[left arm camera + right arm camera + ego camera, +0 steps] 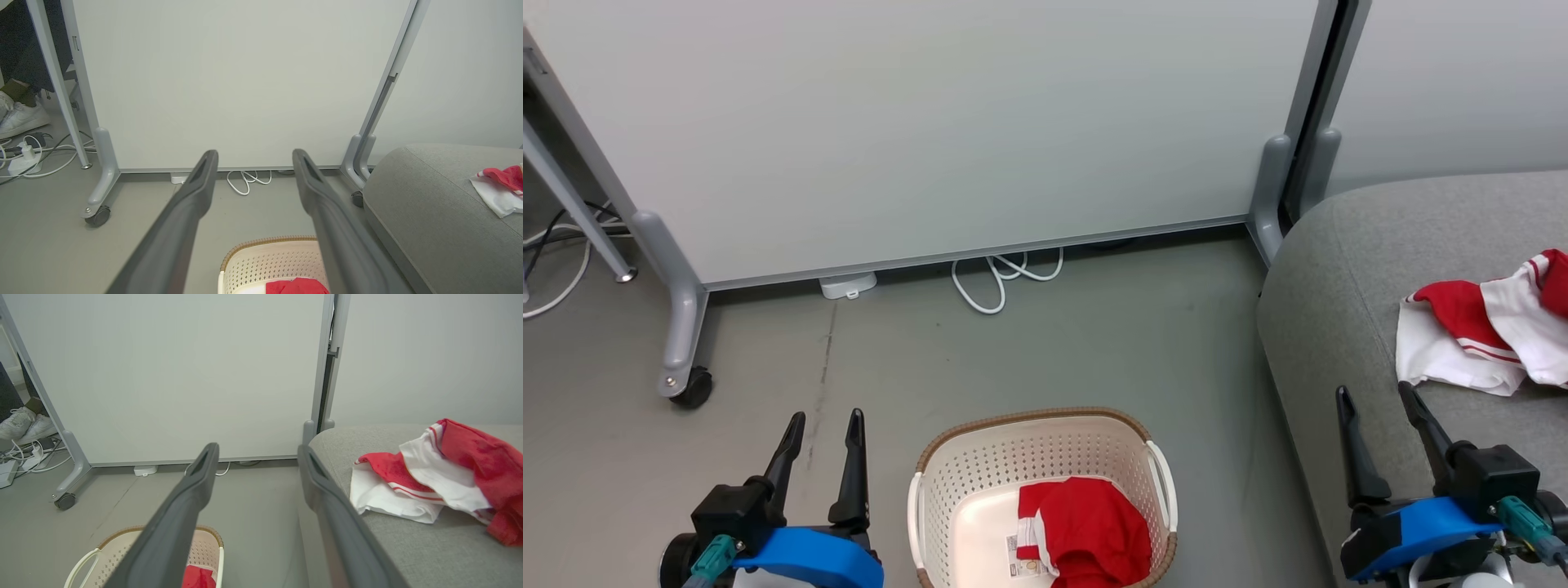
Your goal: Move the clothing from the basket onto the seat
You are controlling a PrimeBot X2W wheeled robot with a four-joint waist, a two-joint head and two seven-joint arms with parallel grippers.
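Head view: a red garment (1086, 523), white-striped along one edge, lies bunched in the basket (1029, 415). It is just to the right of the left gripper (825, 418) and nearer the robot than its fingertips. The right gripper (1374, 392) is well off on the basket's far side. A second garment (1486, 327), red and white, lies crumpled on the seat (1339, 269), just ahead and to the right of the right gripper. Both grippers stand with jaws spread wide, holding nothing.

Half the job appears done, and the step in hand looks to be fetching the piece from the basket. Doing it well likely means lowering a gripper straight down inside the rim, clear of the white handles (1165, 483). It should pinch a thick fold near the middle of the heap rather than a loose edge, so the cloth lifts whole and does not drag the light basket along. The barcode sticker (1023, 557) beside the cloth is best left alone.

Beyond the fingertips stand a pale wheeled partition (931, 122) and a looped white cable (996, 310) at its foot. In the left wrist view, a person's white shoes (22, 118) sit far left of the fingers.
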